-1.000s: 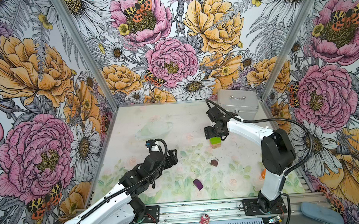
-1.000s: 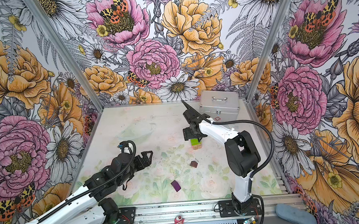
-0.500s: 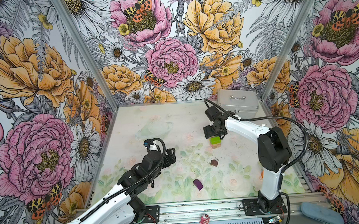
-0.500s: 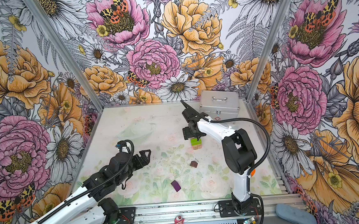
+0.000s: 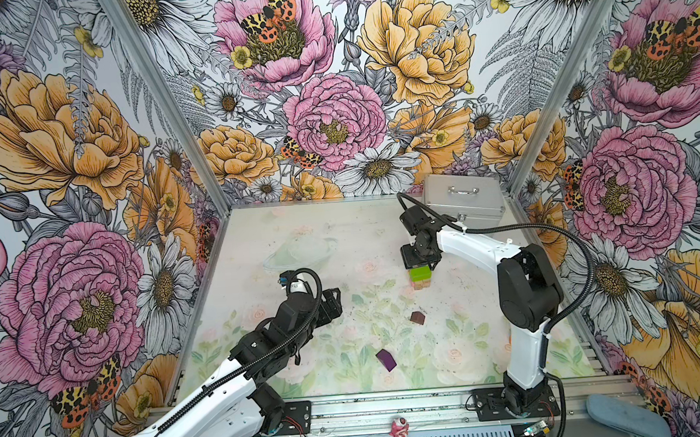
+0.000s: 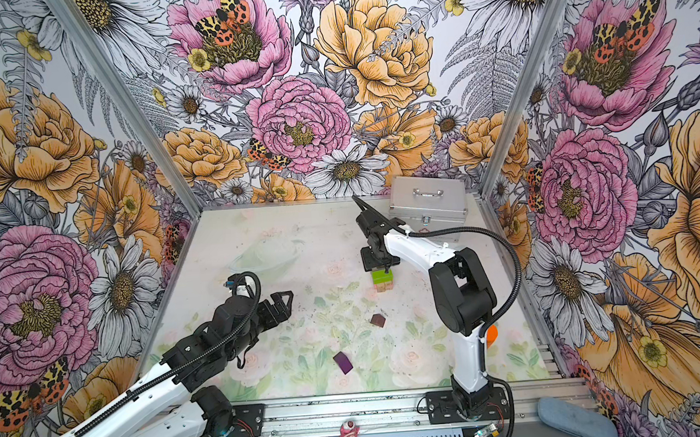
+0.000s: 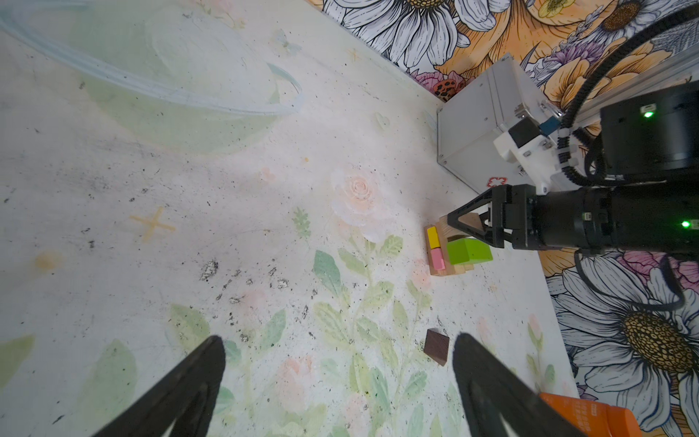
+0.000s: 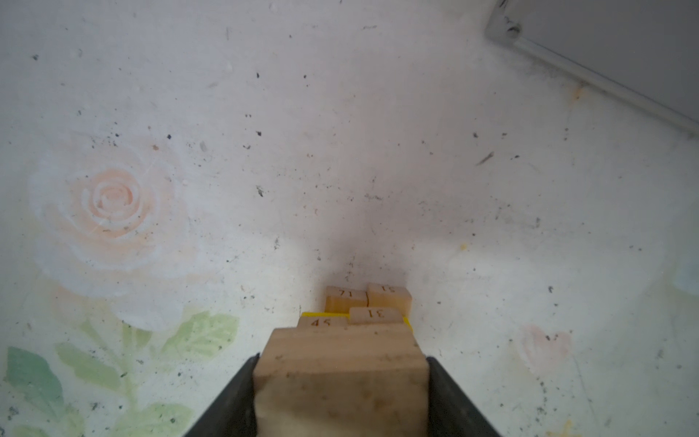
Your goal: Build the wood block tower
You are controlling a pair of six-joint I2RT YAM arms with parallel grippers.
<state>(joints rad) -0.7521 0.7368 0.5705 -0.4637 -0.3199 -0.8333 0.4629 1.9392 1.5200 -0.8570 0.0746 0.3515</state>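
Atop the wood block tower (image 5: 420, 275) the right end effector (image 8: 342, 359) clamps a tan brick (image 8: 340, 393); left end effector (image 7: 338, 340) spread wide

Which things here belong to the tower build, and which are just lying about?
Job in hand:
- tower, green block on top
- tan block in the right gripper
- loose brown block
- loose purple block

Lying about:
- case
- orange bottle
- pink trinket
- blue pad
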